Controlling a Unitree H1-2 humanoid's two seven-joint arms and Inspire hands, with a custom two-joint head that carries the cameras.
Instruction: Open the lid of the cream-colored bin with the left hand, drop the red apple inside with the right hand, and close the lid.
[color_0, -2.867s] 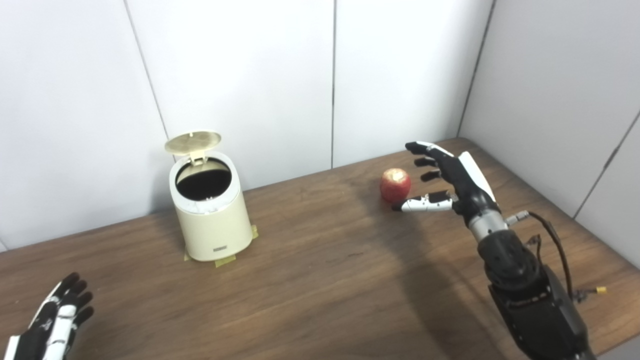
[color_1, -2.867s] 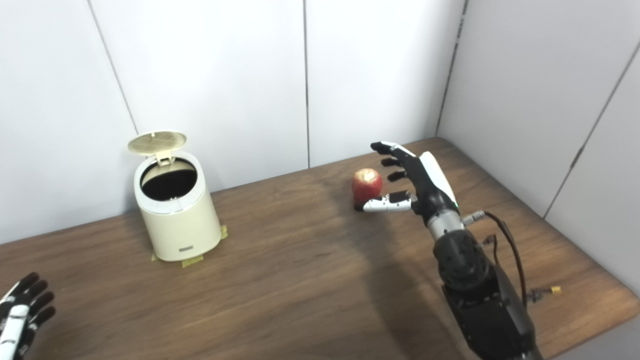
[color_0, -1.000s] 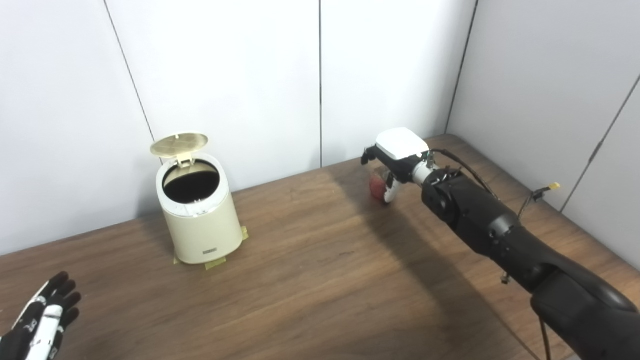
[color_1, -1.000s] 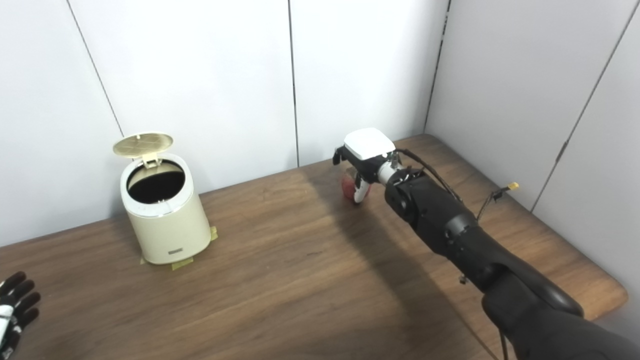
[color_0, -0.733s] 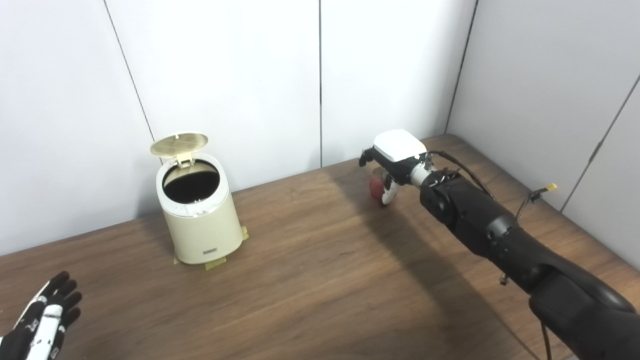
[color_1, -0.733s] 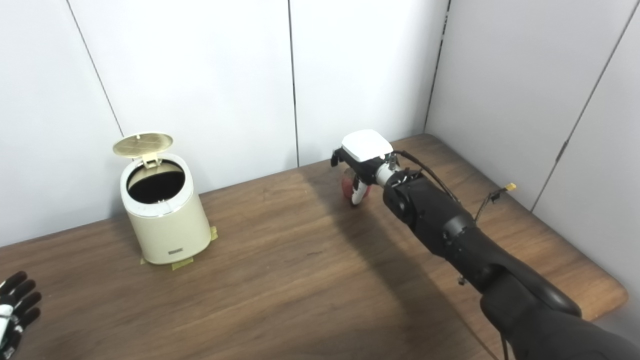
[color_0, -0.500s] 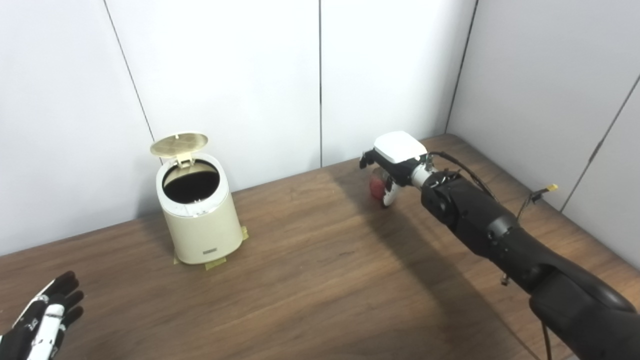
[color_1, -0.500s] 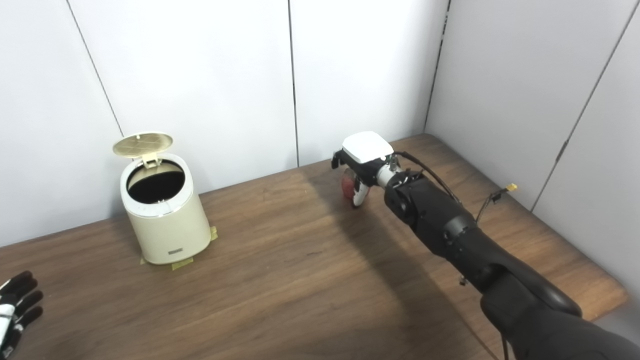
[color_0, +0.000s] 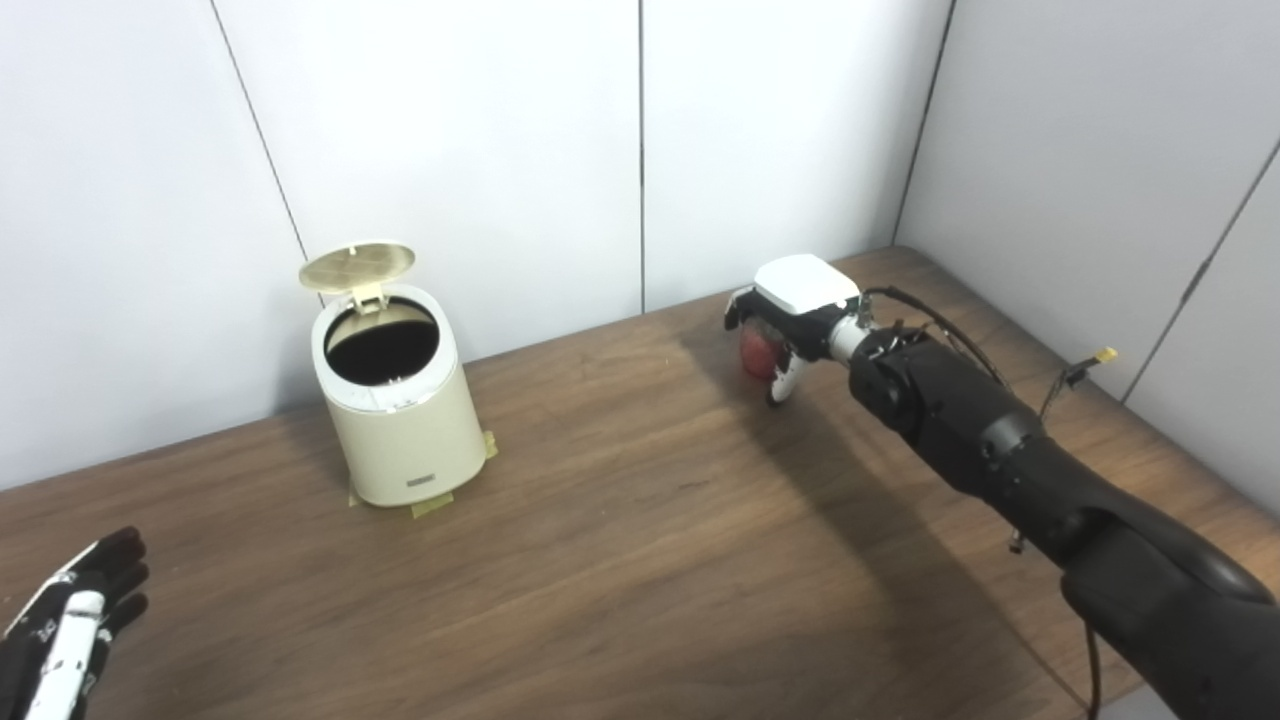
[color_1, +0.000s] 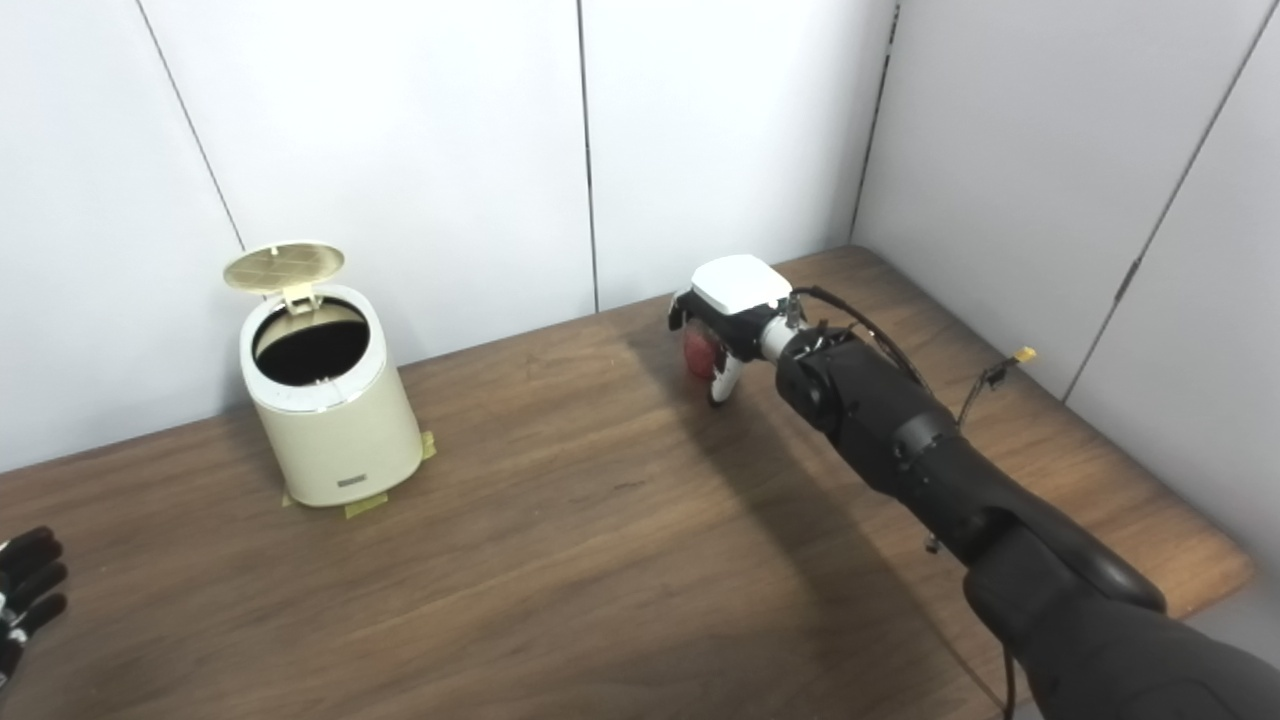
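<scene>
One hand working: right hand (color_0: 785, 325) is curling around the red apple (color_0: 757, 352) at the table's far right; cream-colored bin (color_0: 398, 410), lid (color_0: 357, 266) up, is lying well leftward. Left hand (color_0: 62, 630) is idling, fingers spread.

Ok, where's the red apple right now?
The red apple is at the far right of the wooden table, near the back wall, under the right hand, whose fingers are curled around it.

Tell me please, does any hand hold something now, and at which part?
The right hand is closed over the round red apple from above, fingers around its sides. The left hand is open and holds nothing.
</scene>
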